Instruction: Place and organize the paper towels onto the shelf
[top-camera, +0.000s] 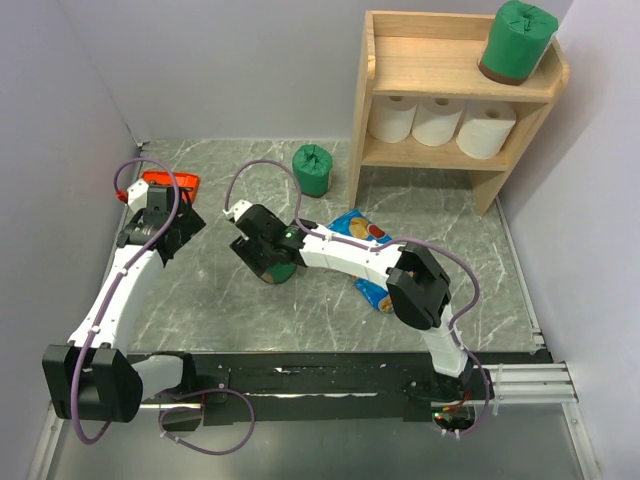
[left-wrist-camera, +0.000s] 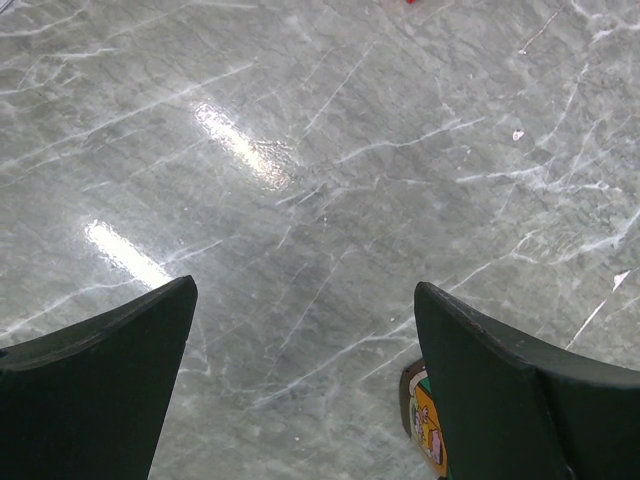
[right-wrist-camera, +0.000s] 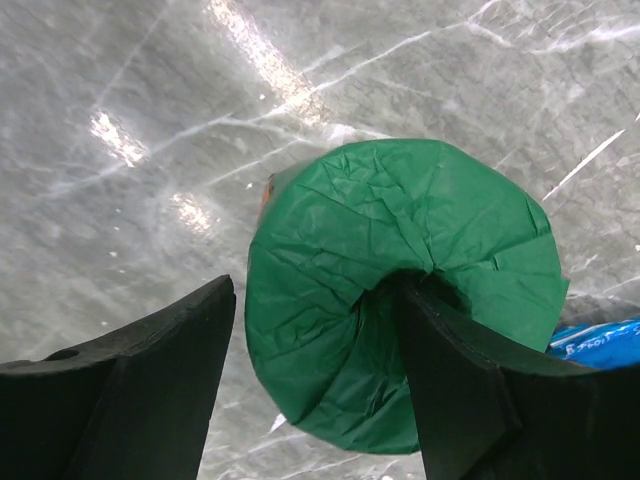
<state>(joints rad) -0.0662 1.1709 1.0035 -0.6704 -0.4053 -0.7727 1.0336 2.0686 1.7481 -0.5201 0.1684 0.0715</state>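
Note:
The wooden shelf (top-camera: 430, 55) stands at the back right. Three white paper towels (top-camera: 438, 121) sit in a row on its lower tier, and one green-wrapped roll (top-camera: 517, 40) stands on the top tier. Another green roll (top-camera: 312, 168) stands on the table left of the shelf. A third green roll (top-camera: 281, 271) (right-wrist-camera: 400, 240) sits under my right gripper (top-camera: 262, 250) (right-wrist-camera: 318, 290). One finger reaches into its hollow top, and the other stands outside with a small gap to the wrapping. My left gripper (top-camera: 160, 235) (left-wrist-camera: 305, 288) hangs open over bare table.
A blue chip bag (top-camera: 362, 232) lies under the right arm's forearm, between the held-over roll and the shelf. A red flat tool (top-camera: 172, 183) lies at the far left, just beyond the left gripper. Walls close in the table on the left, back and right.

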